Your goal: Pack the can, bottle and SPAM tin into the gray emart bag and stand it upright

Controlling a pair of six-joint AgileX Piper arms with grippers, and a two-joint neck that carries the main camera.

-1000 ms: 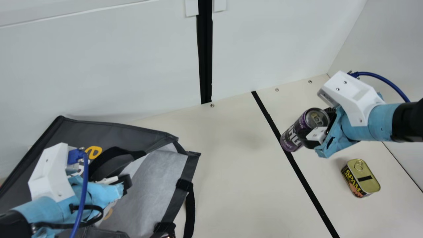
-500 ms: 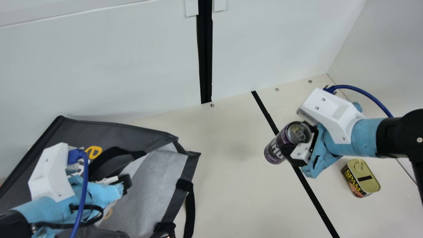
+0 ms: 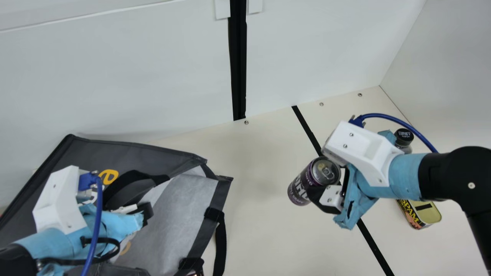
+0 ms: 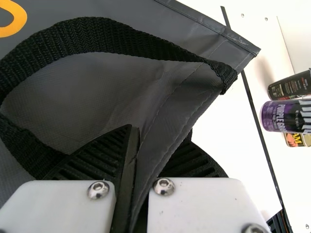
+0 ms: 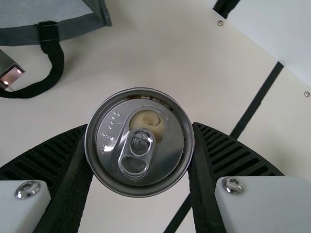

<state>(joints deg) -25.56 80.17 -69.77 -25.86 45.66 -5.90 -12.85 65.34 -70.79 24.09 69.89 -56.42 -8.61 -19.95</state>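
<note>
Main view: the right claw [image 3: 323, 181] grasps the tilted can [image 3: 301, 188] between its fingers; the left claw [image 3: 146, 212] probably pinches the bag [image 3: 184, 218].

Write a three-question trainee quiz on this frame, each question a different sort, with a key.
1. What does the right gripper hold? a) the bottle b) the can c) nothing
2. True or false: the left gripper has cloth of the gray emart bag pinched between its jaws.
3. Fill in: the SPAM tin rests on the ____.

Key: 1 b; 2 true; 3 table.
</note>
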